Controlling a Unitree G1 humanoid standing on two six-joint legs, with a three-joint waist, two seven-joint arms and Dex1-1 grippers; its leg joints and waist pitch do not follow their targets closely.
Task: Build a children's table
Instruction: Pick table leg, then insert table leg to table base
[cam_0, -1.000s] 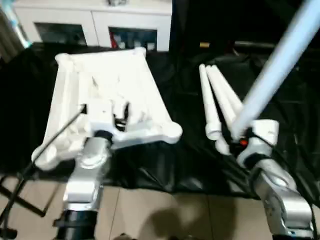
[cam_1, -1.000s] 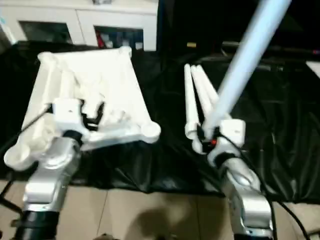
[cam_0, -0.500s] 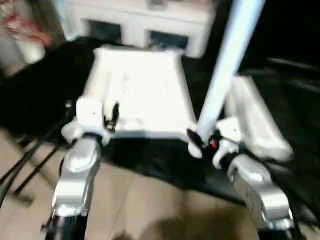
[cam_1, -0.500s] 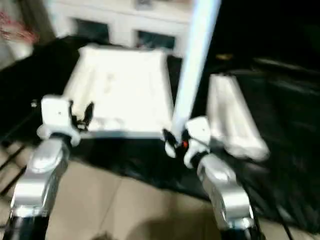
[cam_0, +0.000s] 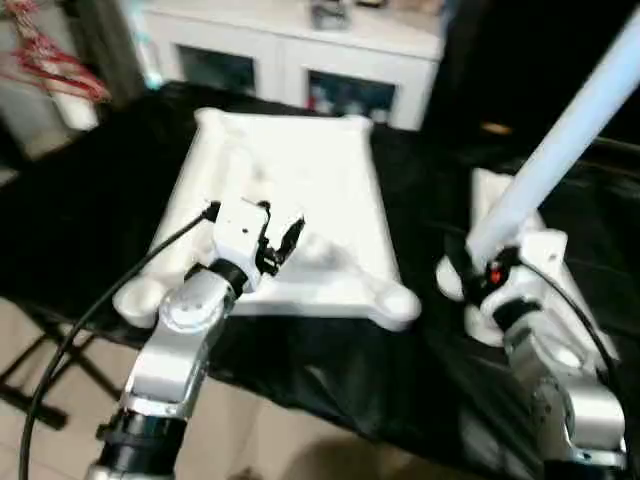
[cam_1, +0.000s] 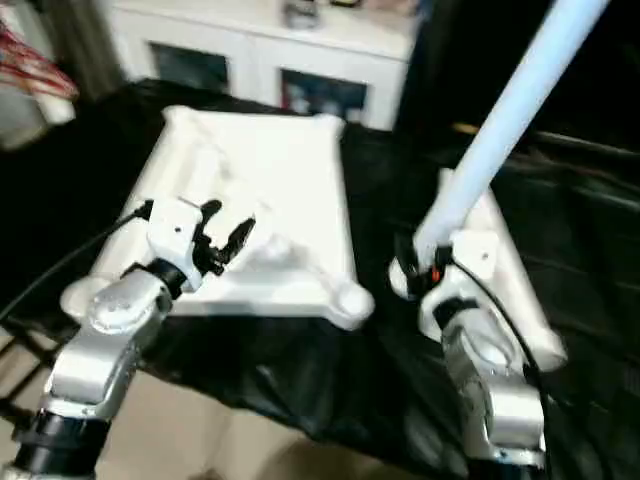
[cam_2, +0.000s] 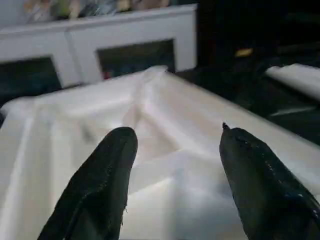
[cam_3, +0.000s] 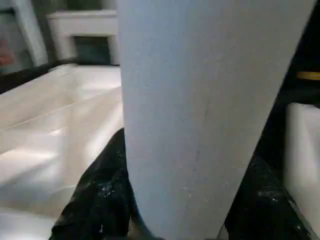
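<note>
Gripping leg (cam_0: 560, 140) in right gripper (cam_0: 478, 272) (slanted upward)

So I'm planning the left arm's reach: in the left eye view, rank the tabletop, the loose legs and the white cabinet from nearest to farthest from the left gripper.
1. Tabletop: directly under the left gripper.
2. Loose legs: to its right.
3. White cabinet: behind the work.

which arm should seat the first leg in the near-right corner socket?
Right. The right gripper already holds a leg upright, close beside the near-right socket of the tabletop. The left gripper is open and empty over the top's near edge.
</note>
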